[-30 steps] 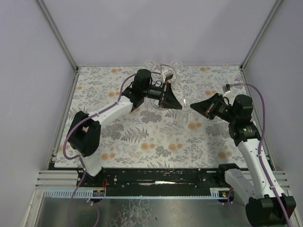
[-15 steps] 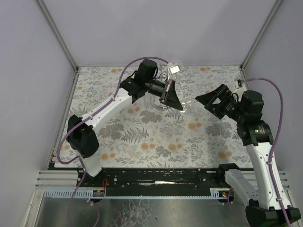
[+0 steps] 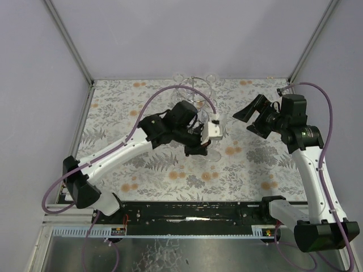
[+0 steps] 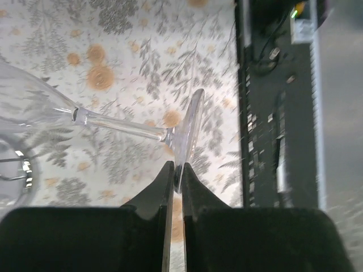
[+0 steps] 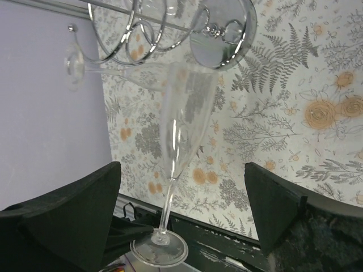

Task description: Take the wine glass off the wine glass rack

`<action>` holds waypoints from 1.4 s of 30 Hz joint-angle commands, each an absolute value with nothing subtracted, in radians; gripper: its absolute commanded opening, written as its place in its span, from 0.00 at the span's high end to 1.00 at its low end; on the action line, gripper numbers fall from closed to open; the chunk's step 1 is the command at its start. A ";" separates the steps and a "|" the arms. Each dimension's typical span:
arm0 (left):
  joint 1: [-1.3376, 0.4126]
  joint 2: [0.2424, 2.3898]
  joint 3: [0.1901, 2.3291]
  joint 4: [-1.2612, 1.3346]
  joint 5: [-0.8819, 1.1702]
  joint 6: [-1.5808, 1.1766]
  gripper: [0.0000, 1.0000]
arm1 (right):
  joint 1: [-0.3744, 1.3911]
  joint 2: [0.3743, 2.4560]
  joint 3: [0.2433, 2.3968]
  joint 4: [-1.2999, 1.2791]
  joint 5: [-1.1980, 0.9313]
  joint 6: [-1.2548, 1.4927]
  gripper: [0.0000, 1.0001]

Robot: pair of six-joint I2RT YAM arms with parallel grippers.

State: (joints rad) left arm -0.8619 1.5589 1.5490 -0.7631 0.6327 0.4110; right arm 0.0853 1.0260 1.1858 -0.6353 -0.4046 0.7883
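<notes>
L gripper (image 4: 177, 169) pinched tight on the foot rim of the wine glass (image 4: 122, 127). In the L wrist view the glass lies nearly sideways, bowl to the left, above the floral tablecloth (image 4: 142, 45). It's clear of the wine glass rack (image 5: 222, 33), which stands at the back of the table w/ another glass (image 5: 76, 62) at its wire rings. R gripper (image 3: 251, 118) spread wide, holding nothing, near the held glass but not touching it.

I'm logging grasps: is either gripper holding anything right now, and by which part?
The left gripper pinches the wine glass by the rim of its foot, with the glass tipped sideways. The right gripper is open and holds nothing.
</notes>
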 commanded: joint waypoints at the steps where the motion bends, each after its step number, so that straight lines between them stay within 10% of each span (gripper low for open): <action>1: -0.932 1.472 1.441 -0.667 0.396 0.757 1.00 | 0.086 1.059 1.243 -0.697 -0.441 0.723 0.04; 34: -1.101 1.339 1.027 -0.354 0.207 1.358 1.00 | 0.086 1.152 1.102 -0.681 -0.534 0.732 0.00; 42: -1.101 1.345 1.031 -0.345 0.206 1.369 1.00 | 0.086 1.184 1.103 -0.680 -0.569 0.733 0.16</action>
